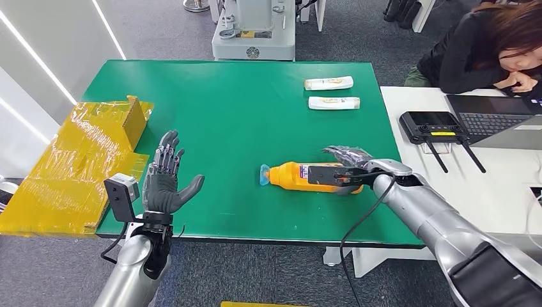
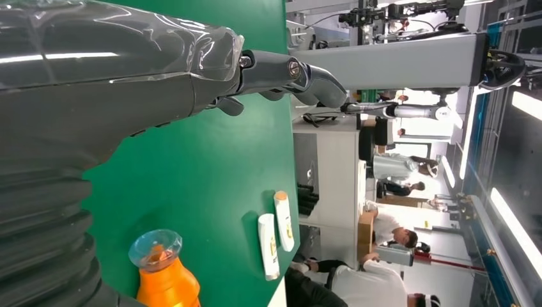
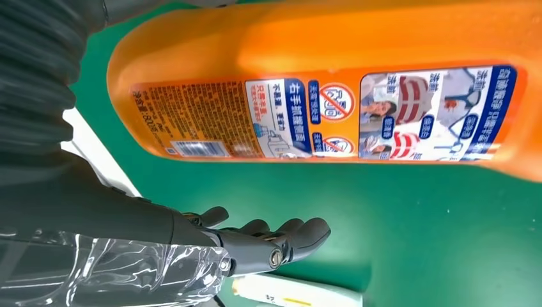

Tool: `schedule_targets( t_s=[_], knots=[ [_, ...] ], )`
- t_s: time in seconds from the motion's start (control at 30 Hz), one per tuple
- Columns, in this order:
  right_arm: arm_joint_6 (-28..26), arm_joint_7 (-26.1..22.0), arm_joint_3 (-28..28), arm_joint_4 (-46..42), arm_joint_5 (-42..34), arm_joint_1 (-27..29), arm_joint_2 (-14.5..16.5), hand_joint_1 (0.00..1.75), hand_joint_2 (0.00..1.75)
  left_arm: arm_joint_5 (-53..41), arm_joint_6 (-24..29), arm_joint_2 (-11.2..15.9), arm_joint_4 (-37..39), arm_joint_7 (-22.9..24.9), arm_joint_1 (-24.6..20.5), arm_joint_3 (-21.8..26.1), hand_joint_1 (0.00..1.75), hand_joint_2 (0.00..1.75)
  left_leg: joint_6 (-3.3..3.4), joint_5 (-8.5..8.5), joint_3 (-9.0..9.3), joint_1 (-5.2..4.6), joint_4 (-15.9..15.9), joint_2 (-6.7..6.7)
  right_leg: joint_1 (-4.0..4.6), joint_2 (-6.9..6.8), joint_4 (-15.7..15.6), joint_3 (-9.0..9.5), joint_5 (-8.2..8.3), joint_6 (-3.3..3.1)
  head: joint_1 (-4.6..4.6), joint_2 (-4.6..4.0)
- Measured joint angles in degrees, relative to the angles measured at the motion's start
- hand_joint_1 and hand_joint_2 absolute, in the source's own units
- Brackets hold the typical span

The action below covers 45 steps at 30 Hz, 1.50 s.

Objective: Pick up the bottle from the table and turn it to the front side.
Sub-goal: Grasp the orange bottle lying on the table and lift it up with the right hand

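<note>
An orange bottle (image 1: 294, 176) with a clear blue cap lies on its side on the green table (image 1: 224, 115), cap pointing left. Its printed label with small text and pictures faces the right wrist camera (image 3: 319, 96). My right hand (image 1: 348, 167) reaches over the bottle's base end. Its dark fingers (image 3: 281, 240) are spread and stand apart from the bottle, with green table showing between. My left hand (image 1: 165, 182) hovers over the table's front left, palm open and holding nothing, well left of the bottle. From the left wrist, the capped end of the bottle (image 2: 163, 275) shows beyond the left hand (image 2: 128, 83).
Two white tubes (image 1: 328, 83) (image 1: 333, 103) lie at the table's far right. Yellow wrapped cardboard (image 1: 83, 160) covers the left edge. A person (image 1: 486, 45) sits at a white table (image 1: 473, 185) on the right with a laptop (image 1: 498, 118) and a black controller (image 1: 431, 126).
</note>
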Motion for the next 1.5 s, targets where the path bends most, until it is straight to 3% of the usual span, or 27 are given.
schedule_targets(
  t_s=[0.37,1.03,1.23,1.33,1.47,1.5],
  knots=[
    [-1.7,-0.51,1.79,1.24,0.52,1.69,0.26,0.0,1.75,-0.56,0.11,-0.31,0.01,0.28,0.66,0.0,0.0,1.75,0.0,0.0,0.0,0.0,0.0,0.0,0.0,-0.01,-0.01,-0.01,0.0,0.0,0.0,0.0],
    [-3.1,-1.47,2.89,1.27,2.49,3.39,-2.28,0.0,1.75,-0.28,-0.4,-0.34,1.22,-0.53,1.39,0.01,0.0,1.75,0.0,0.0,0.01,0.0,0.0,-0.01,0.0,-0.02,-0.01,0.0,0.0,0.0,-0.01,0.0],
    [-3.65,-1.54,3.19,1.22,2.69,3.61,-2.57,0.12,1.75,-0.28,-0.22,-0.31,1.54,-1.04,1.46,0.11,0.0,1.75,0.0,0.0,0.01,0.0,0.0,-0.01,0.0,-0.02,-0.01,0.01,0.0,0.0,0.0,0.0],
    [-4.08,-1.63,3.39,1.19,2.96,3.72,-2.61,0.32,1.75,-0.28,-0.16,-0.27,1.72,-1.22,1.46,0.26,0.0,1.75,0.0,0.0,0.01,0.0,0.0,-0.01,0.0,-0.02,-0.01,0.01,0.0,0.0,-0.01,0.0],
    [-4.31,-1.68,3.63,0.92,3.13,3.74,-2.73,1.27,1.75,-0.23,-0.02,-0.19,2.02,-1.63,1.49,0.39,0.0,1.75,0.0,0.0,0.01,0.0,0.0,0.0,0.0,-0.01,-0.01,0.01,0.0,0.0,0.0,0.0],
    [-4.4,-1.7,3.66,0.88,3.14,3.74,-2.76,1.36,1.75,-0.21,0.05,-0.17,2.08,-1.78,1.5,0.4,0.0,1.75,0.0,0.0,0.01,0.0,0.0,0.0,0.0,-0.02,-0.01,0.01,0.0,0.0,0.01,0.0]
  ],
)
